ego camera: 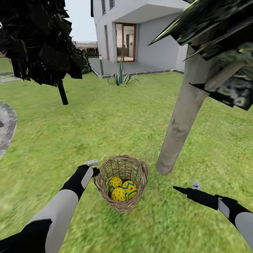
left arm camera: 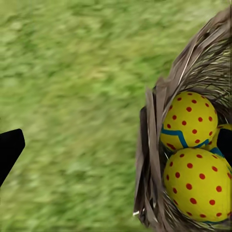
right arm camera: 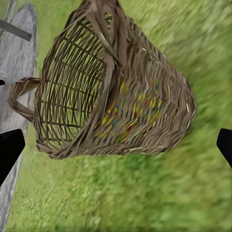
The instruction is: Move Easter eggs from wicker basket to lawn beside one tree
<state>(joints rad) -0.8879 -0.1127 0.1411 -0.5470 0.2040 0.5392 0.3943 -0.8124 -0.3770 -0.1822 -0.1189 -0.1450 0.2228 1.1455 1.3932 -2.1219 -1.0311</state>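
Standing upright on the lawn (ego camera: 105, 126), the wicker basket (ego camera: 121, 182) sat near the foot of the pale-trunked tree (ego camera: 182, 116), whose base lay at about two o'clock from it, so any egg lifted out would have had only a short way to travel. All three Easter eggs (ego camera: 122, 189) lay together in the bottom of the basket, none yet on the grass. The left gripper (ego camera: 92, 168) hovered just beside the rim at about nine o'clock, probably so it could reach over and down into the opening; in the left wrist view two eggs (left arm camera: 193, 154) showed plainly past the basket wall and its fingertips (left arm camera: 9, 147) stood far apart, so the pincer was wide and held nothing. The right gripper (ego camera: 186, 188) waited low over the grass at about three o'clock from the basket, well apart from it and pointing towards it, its fingers likewise spread wide and empty in the right wrist view.

The third egg was only partly covered by another, most of it visible. Through the weave in the right wrist view the eggs were just coloured smears. The tree's crown was cut off by the frame
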